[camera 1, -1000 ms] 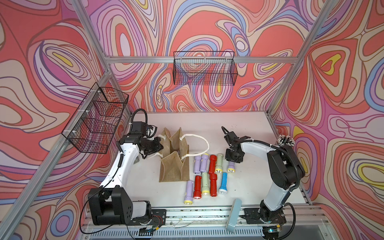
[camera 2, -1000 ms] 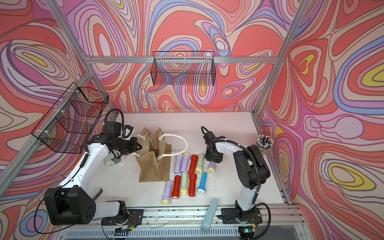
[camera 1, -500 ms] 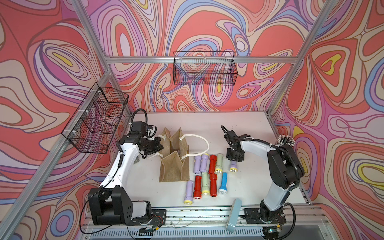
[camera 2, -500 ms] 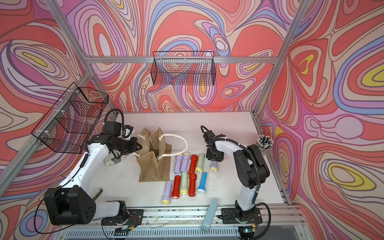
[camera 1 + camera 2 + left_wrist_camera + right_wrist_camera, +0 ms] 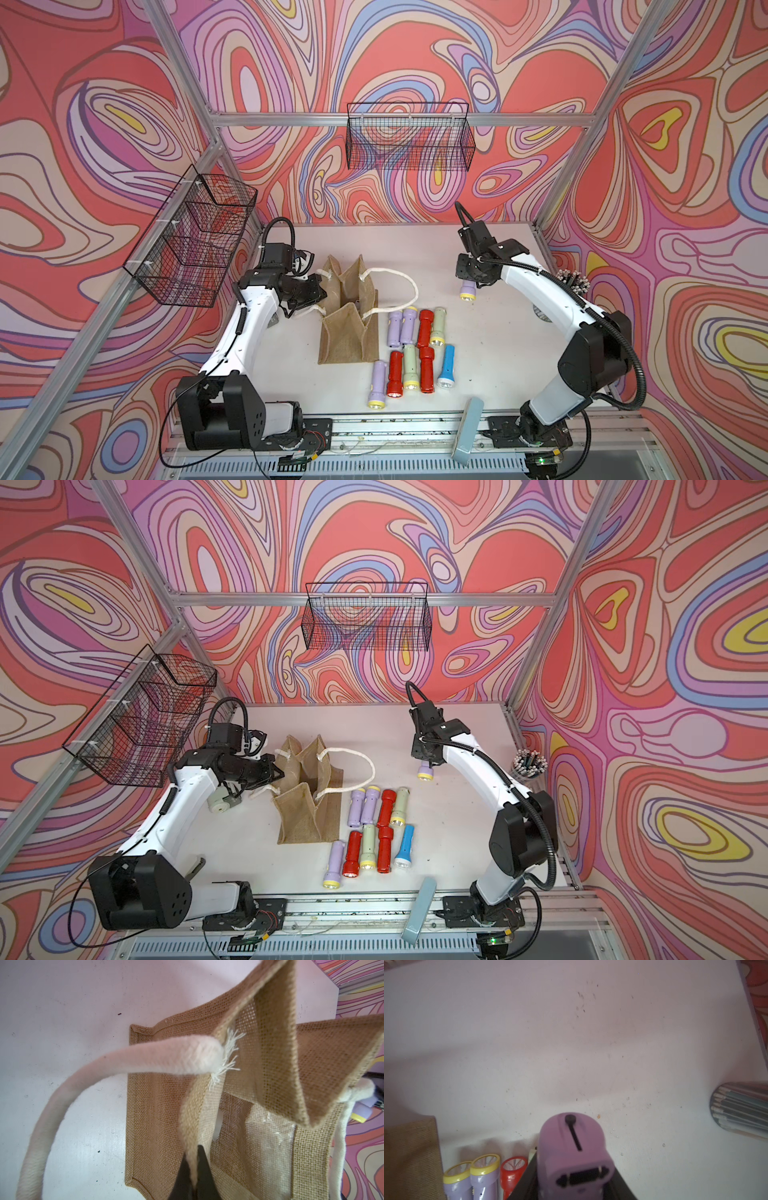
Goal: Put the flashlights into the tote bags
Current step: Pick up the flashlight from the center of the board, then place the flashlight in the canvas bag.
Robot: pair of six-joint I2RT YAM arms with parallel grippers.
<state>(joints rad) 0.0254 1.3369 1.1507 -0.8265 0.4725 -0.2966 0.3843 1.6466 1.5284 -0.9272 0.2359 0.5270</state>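
The lilac flashlight is held clear of the table, head hanging down. It's clamped by the barrel in the right hand, about 1 o'clock from the other flashlights, which are laid out in two rows. Judging by looks, it's hollow plastic, so light and stiff, but smooth enough that a bit of slip can be expected. The straight barrel is probably the spot to be grabbed, not the flared head.

The tote bag is parked just at 9 o'clock of the rows. Burlap like that is likely floppy, so the mouth would probably sag if let go. Its rim is pinched tight in the left hand, right by a rope handle.
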